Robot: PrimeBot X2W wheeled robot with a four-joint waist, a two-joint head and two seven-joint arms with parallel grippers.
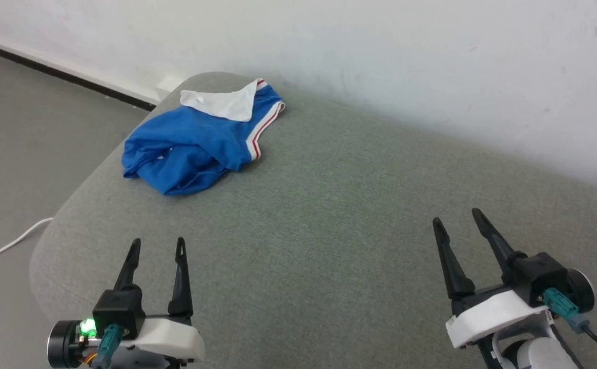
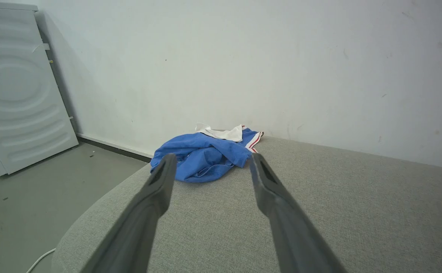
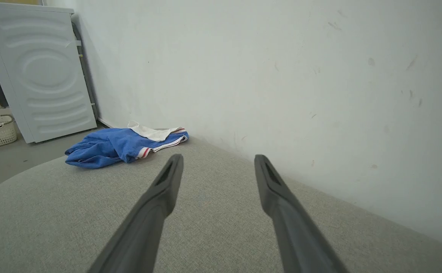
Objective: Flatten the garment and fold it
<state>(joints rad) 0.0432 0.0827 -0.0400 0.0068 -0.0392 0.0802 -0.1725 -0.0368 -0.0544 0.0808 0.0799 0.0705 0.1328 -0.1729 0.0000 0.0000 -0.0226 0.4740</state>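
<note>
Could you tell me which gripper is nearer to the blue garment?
Left. The left gripper is short of the garment, nearly in line with it; the right gripper is far to its right.

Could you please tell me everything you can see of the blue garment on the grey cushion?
The garment is bright blue soft-looking fabric with a white part and red-and-white striped trim. It lies crumpled in a heap at the far left corner of the grey cushion; only the cushion touches it.
</note>
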